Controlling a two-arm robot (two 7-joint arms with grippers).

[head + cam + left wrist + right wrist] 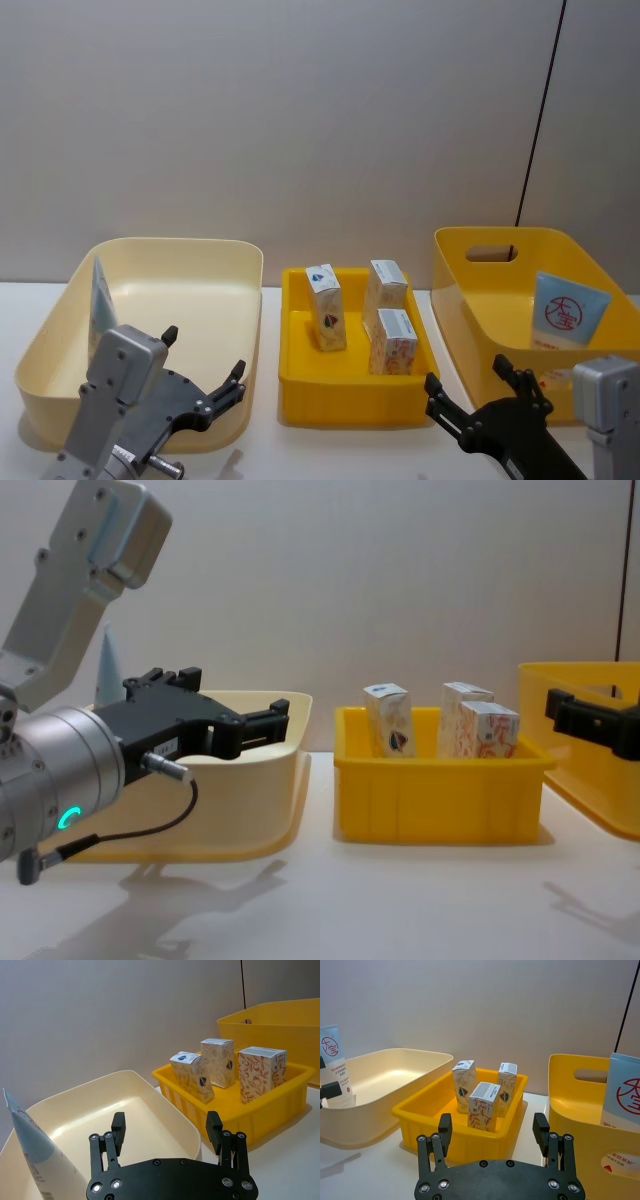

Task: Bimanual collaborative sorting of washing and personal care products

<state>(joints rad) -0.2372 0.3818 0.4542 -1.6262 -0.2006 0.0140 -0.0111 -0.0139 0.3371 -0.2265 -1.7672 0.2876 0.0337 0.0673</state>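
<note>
Three small white cartons with orange-pink print (327, 306) (385, 285) (395, 341) stand upright in the shallow yellow tray (350, 395) at the centre. One light-blue tube (100, 300) leans on the left wall inside the cream bin (235, 330). Another tube with a red circle logo (567, 310) stands in the deep yellow bin (470, 300) on the right. My left gripper (205, 355) hovers open and empty over the cream bin's near right corner. In front of the yellow bin's near left corner, my right gripper (465, 375) is also open and empty.
The three containers stand in a row on a white table, with narrow gaps between them. A grey wall closes the back, and a black cable (540, 110) runs down it at the right. A pale item with red print (553, 378) lies low in the yellow bin.
</note>
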